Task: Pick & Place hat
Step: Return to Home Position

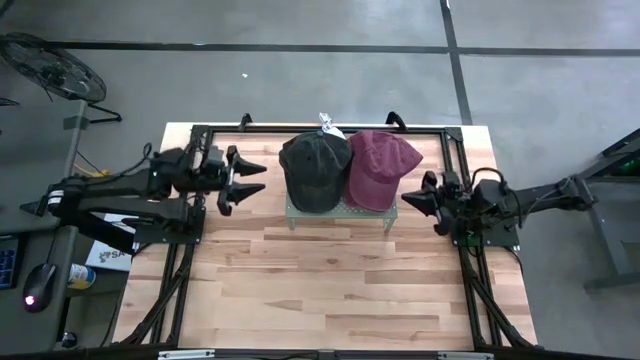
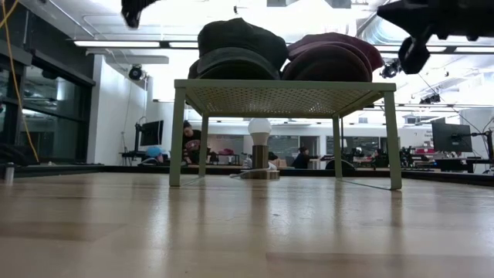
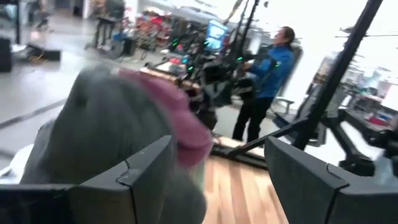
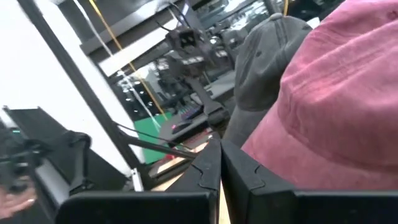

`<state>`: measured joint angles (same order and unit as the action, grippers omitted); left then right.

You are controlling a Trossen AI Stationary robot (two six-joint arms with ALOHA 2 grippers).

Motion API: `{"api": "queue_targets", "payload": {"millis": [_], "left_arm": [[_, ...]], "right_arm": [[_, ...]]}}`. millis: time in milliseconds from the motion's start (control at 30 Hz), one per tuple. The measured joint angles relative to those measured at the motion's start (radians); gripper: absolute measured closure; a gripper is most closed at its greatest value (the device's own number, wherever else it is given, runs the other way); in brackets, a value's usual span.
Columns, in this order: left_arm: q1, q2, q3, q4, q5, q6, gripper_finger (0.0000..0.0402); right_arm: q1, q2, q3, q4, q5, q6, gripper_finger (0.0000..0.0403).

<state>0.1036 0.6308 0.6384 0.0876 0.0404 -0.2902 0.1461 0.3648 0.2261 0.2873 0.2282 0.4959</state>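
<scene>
Where plank-wood desk [image 1: 330, 290] is seen from above, pale green shelf [image 1: 340, 216], perforated metal top on thin legs, is found near its far edge. Black cap stack [image 1: 315, 170] and red cap stack [image 1: 382, 168], soft washed cloth, domed, are laid side by side on shelf, touching. Two-high stacking is shown by low view only; from above, only top caps are seen. Left hand [image 1: 258, 177] is held left of shelf, fingers spread, empty. Right hand [image 1: 406, 198] is held right of shelf, fingers pressed together, empty.
</scene>
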Motion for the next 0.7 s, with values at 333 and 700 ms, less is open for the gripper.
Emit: {"api": "queue_targets", "payload": {"millis": [333,700], "left_arm": [[-0.012,-0.097,-0.208,0.109,-0.079,-0.034,0.0153],[-0.013,-0.1,-0.432,0.419,-0.138,-0.099,0.0153]], "right_arm": [[-0.002,-0.224,-0.094,-0.122,-0.041,0.017,0.0403],[-0.002,-0.356,-0.094,-0.31,-0.089,0.043,0.0403]]}}
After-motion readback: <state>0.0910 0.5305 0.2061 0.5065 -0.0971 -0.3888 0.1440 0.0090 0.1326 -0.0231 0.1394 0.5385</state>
